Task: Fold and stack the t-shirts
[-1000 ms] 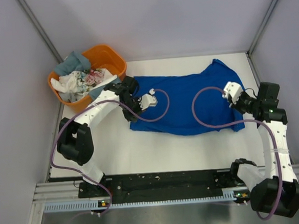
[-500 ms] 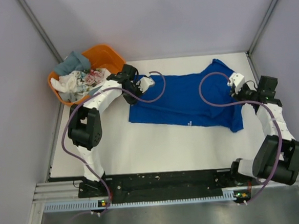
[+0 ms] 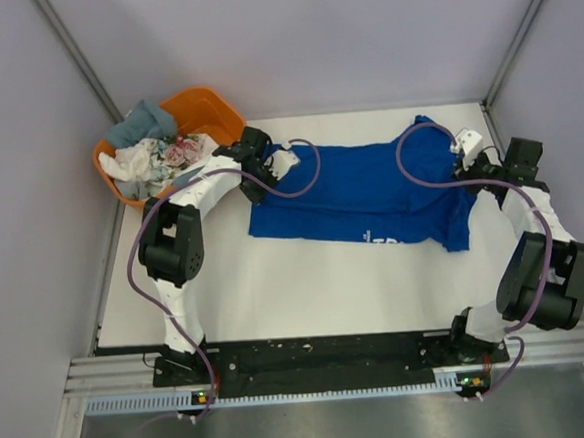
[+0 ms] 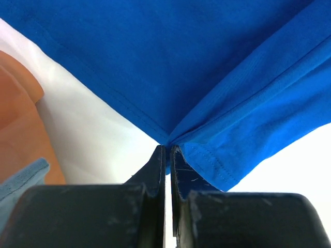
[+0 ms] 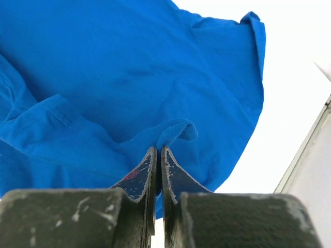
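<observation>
A royal blue t-shirt (image 3: pixel 360 192) is stretched across the far half of the white table, with a bit of white lettering at its near hem. My left gripper (image 3: pixel 286 160) is shut on its left edge; the left wrist view shows the blue cloth (image 4: pixel 217 77) pinched at the tips of my left gripper (image 4: pixel 167 147). My right gripper (image 3: pixel 464 147) is shut on the shirt's right edge, and a fold of blue cloth (image 5: pixel 129 77) is clamped in my right gripper (image 5: pixel 159 150). More t-shirts (image 3: pixel 157 153), grey-blue, white and floral, are heaped in the orange tub.
The orange tub (image 3: pixel 215 114) stands at the far left corner, close to my left arm. Purple cables loop over the shirt from both wrists. Grey walls close in the table on three sides; a metal post (image 3: pixel 522 32) rises at the far right.
Both grippers have carried the shirt's edges away from me. The near hem slid back and its white lettering came into view.
</observation>
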Motion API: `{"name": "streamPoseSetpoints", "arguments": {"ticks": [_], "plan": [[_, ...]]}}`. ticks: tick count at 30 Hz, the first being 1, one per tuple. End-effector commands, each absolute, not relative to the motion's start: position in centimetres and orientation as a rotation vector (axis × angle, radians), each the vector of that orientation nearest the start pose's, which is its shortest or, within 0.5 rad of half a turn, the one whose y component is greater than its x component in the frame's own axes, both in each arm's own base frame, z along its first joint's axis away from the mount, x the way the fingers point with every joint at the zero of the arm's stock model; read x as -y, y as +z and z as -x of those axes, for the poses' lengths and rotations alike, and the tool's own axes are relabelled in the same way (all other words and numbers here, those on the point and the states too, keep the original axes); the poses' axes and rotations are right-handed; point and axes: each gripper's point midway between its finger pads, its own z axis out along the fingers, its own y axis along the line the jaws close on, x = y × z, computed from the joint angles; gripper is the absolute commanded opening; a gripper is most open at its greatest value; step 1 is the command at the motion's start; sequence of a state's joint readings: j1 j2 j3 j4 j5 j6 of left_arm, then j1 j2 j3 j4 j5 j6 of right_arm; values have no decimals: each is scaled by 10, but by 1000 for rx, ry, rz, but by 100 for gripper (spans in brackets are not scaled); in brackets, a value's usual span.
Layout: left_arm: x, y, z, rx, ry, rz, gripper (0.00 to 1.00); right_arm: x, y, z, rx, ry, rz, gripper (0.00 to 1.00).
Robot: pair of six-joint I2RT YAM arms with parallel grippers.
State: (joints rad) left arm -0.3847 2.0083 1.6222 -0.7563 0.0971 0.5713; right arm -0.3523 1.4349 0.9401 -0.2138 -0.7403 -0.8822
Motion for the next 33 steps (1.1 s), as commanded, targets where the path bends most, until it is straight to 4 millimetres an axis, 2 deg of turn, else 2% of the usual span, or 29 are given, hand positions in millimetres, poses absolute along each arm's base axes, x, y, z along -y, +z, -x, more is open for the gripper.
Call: {"name": "streamPoseSetpoints", "arguments": {"ticks": [1,6,9,10,13,15,16,19,21,23,27,30,32,33], "plan": [[156,74,-436,-2381,-1,-1215,0,46,178,-414,-1759,87,870,0],[154,68,-438,-2401,13,-1205,0,55,172,-421,-1821,90,797,0],[155,65,-439,-2412,8,-1200,0,52,173,-423,-1813,93,788,0],[156,64,-439,-2417,7,-1197,4,50,170,-424,-1825,92,784,0],[156,64,-443,-2425,18,-1179,26,50,161,-432,-1905,28,720,2],[155,70,-448,-2409,33,-1166,38,57,152,-442,-1981,-9,605,9],[149,77,-454,-2391,98,-1150,43,65,151,-448,-2028,-26,492,13],[152,104,-460,-2276,117,-1199,55,96,143,-457,-2214,-62,117,29],[161,119,-457,-2198,57,-1266,60,108,145,-460,-2310,-76,-71,36],[169,125,-445,-2154,1,-1361,62,111,157,-463,-2332,-63,-196,40],[187,117,-401,-2125,-179,-1572,63,100,176,-441,-2311,5,-356,62],[190,106,-362,-2099,-314,-1726,58,88,179,-406,-2300,27,-432,63],[188,98,-346,-2085,-369,-1797,58,85,179,-378,-2284,11,-509,61],[186,93,-343,-2084,-373,-1817,58,81,172,-364,-2292,21,-559,58]]}}
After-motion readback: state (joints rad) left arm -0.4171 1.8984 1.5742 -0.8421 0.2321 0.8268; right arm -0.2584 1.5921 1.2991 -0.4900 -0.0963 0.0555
